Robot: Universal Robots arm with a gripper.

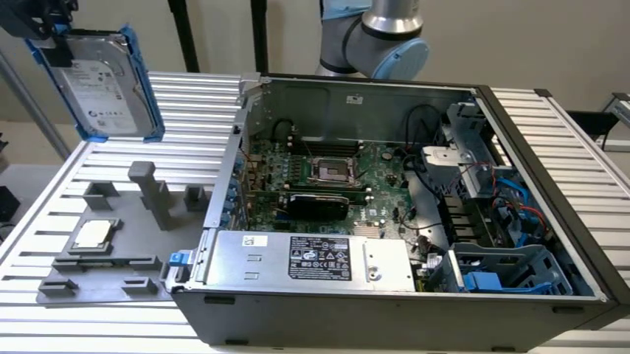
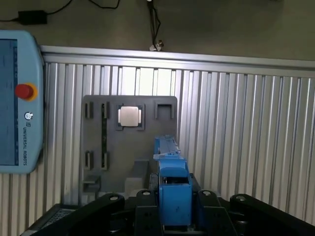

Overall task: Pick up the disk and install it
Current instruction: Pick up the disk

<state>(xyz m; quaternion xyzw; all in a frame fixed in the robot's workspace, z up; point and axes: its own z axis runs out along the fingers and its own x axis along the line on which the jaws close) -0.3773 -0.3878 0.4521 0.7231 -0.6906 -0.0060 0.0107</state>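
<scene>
Silver-grey metal with a white label, flat and rectangular, the disk (image 1: 103, 81) hangs nearly upright in blue plastic rails at ten o'clock of the exterior view, high above the table (image 1: 580, 140) of ribbed aluminium slats. The dark gripper (image 1: 52, 40) has the disk's upper end, at eleven o'clock, with its jaws clamped on the carrier from both sides. In the wrist view the black fingers (image 2: 205, 209) flank the blue rail of the disk (image 2: 173, 182) and press against it.

Under the disk, at eight o'clock, lies a matt grey moulded fixture plate (image 1: 133, 236) with upright posts and slots. A small square silver chip (image 1: 94, 234) rests in one recess.

From centre to four o'clock stands the open computer case (image 1: 394, 321) of dark sheet steel. It holds a green motherboard (image 1: 335, 166) and a boxy silver power supply (image 1: 246, 258) with a black label. A blue plastic drive bay (image 1: 512, 273) sits at five o'clock, well apart from the disk.
</scene>
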